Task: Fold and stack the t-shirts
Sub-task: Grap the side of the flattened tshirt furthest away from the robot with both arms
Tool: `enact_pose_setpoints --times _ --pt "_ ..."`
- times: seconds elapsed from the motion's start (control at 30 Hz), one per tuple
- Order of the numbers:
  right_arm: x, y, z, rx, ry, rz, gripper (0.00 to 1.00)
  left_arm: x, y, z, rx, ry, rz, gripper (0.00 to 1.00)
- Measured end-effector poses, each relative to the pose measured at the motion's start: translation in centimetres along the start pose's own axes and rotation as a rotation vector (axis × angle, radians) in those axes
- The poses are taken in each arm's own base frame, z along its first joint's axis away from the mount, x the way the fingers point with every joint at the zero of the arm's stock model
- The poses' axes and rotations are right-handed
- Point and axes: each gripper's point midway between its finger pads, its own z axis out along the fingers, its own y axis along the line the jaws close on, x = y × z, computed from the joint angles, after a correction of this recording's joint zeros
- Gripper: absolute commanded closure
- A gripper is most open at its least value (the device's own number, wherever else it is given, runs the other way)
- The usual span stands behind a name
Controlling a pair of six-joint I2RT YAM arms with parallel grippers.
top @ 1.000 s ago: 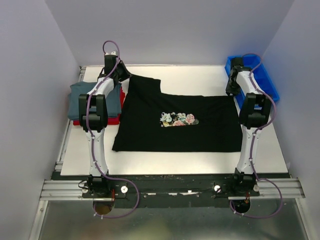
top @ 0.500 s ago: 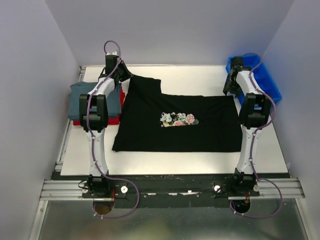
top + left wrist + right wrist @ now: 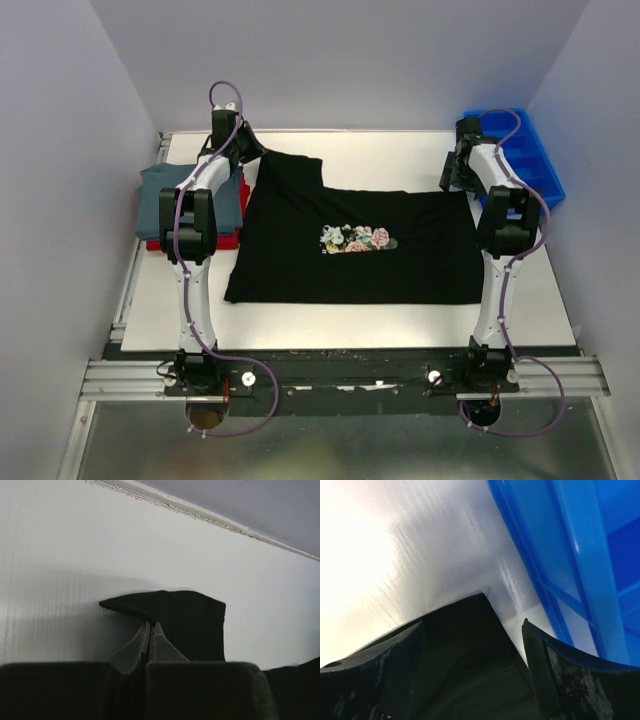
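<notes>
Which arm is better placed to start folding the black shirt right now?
Left. The left gripper is shut on a far corner of the black shirt; the right gripper is open, with the other far corner between its fingers, ungripped.

Worktop (image 3: 380, 150), far strip between the arms: bare, your widest lane. Right side: blue bin (image 3: 530, 165) just beside the right pincer (image 3: 450, 180), tight. Left side: grey-blue t-shirt (image 3: 165, 195) stacked on red bin (image 3: 228, 241). Centre: black t-shirt (image 3: 350, 275), flat.
</notes>
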Motion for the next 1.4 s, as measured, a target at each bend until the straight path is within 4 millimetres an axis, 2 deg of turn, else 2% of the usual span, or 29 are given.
enact_pose_setpoints --times 0.07,0.13,0.23,0.27,0.3,0.33,0.5,0.77,0.8,0.87,0.93,1.07,1.13,1.4 --pt "0.0 0.3 -0.1 -0.005 -0.002 -0.004 0.11 0.0 0.0 0.0 0.000 0.000 0.000 1.00" --pt "0.0 0.4 -0.2 -0.008 -0.004 -0.007 0.17 0.0 0.0 0.0 0.000 0.000 0.000 1.00" --pt "-0.1 0.4 -0.2 -0.008 -0.005 -0.012 0.35 0.0 0.0 0.0 0.000 0.000 0.001 1.00" --pt "-0.2 0.3 -0.2 -0.010 -0.006 -0.011 0.48 0.0 0.0 0.0 0.000 0.000 0.001 1.00" --pt "-0.3 0.2 -0.2 -0.013 -0.006 -0.010 0.56 0.0 0.0 0.0 0.000 0.000 0.001 1.00" --pt "-0.5 0.1 -0.2 -0.016 -0.006 -0.008 0.59 0.0 0.0 0.0 0.000 0.000 0.001 1.00" --pt "-2.1 -0.3 0.3 -0.019 -0.027 0.014 0.54 0.0 0.0 0.0 0.000 0.001 0.004 1.00" --pt "-1.6 -0.3 0.4 -0.029 -0.003 0.010 0.44 0.0 0.0 0.0 0.000 0.001 0.004 1.00" --pt "-1.5 -0.2 0.4 -0.034 0.002 0.009 0.40 0.0 0.0 0.0 0.000 0.001 0.005 1.00" --pt "-1.4 0.0 0.3 -0.043 0.015 0.005 0.42 0.1 0.0 0.0 0.000 0.001 0.005 1.00" --pt "-1.5 0.1 0.3 -0.050 0.018 0.003 0.50 0.1 0.0 0.0 0.000 0.002 0.007 1.00" --pt "-1.5 0.1 0.2 -0.054 0.023 -0.001 0.51 0.1 0.0 0.0 0.000 0.003 0.010 1.00" --pt "-1.5 0.1 0.2 -0.055 0.023 -0.002 0.56 0.1 0.0 0.0 0.000 0.004 0.011 1.00" --pt "-1.4 0.1 0.3 -0.054 0.028 -0.010 0.53 0.2 0.0 0.0 -0.002 0.007 0.017 1.00"
